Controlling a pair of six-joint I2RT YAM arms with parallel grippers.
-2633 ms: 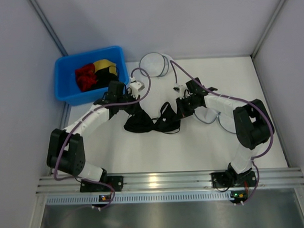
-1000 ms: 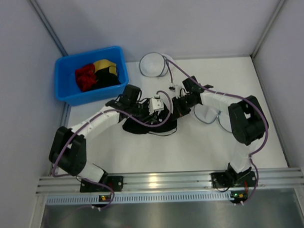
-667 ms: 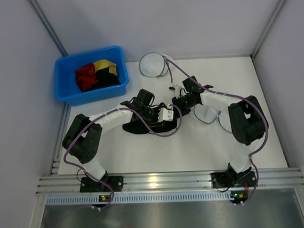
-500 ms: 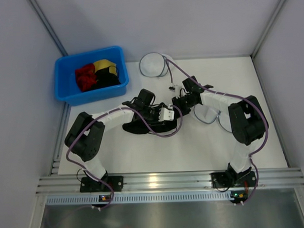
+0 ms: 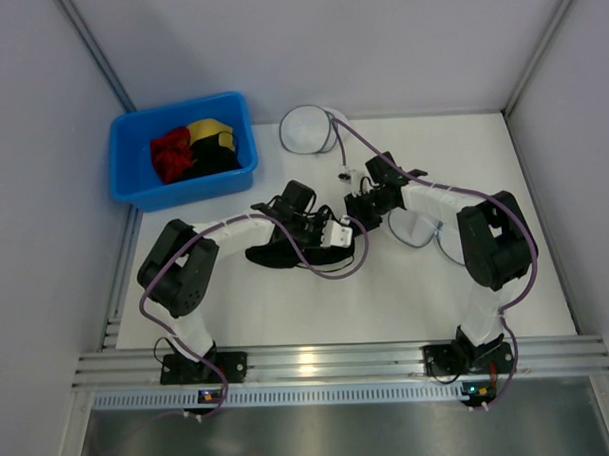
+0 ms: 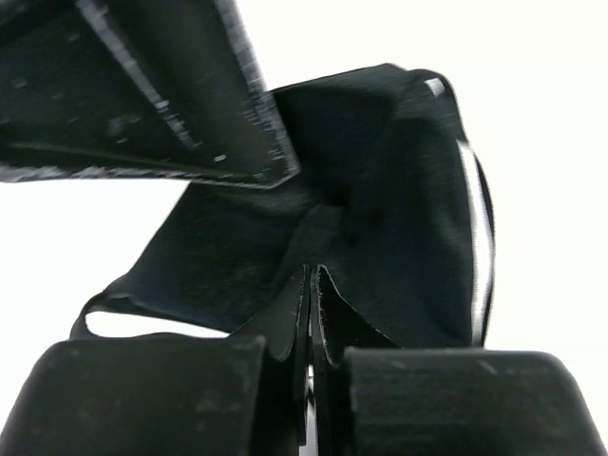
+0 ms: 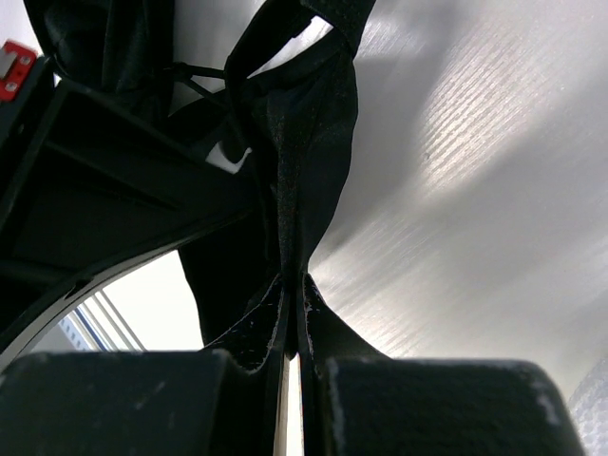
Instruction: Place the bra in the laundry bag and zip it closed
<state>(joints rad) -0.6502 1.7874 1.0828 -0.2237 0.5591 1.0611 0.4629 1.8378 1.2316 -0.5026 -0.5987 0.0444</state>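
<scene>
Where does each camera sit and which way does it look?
Top external: above, behind the bases, looking down at the table; left arm and right arm show whole.
Left wrist: on the left arm, looking along the left gripper, shut on nothing, with the bra beyond its tips.
Right wrist: on the right arm, looking along the right gripper, shut on the bra.
Shared: both wrist views show the bra.

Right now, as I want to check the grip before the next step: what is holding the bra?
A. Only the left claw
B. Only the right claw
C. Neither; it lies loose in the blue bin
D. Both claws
B. In the wrist views, the left claw is shut but empty, and the right claw is pinched shut on the black fabric of the bra.
</scene>
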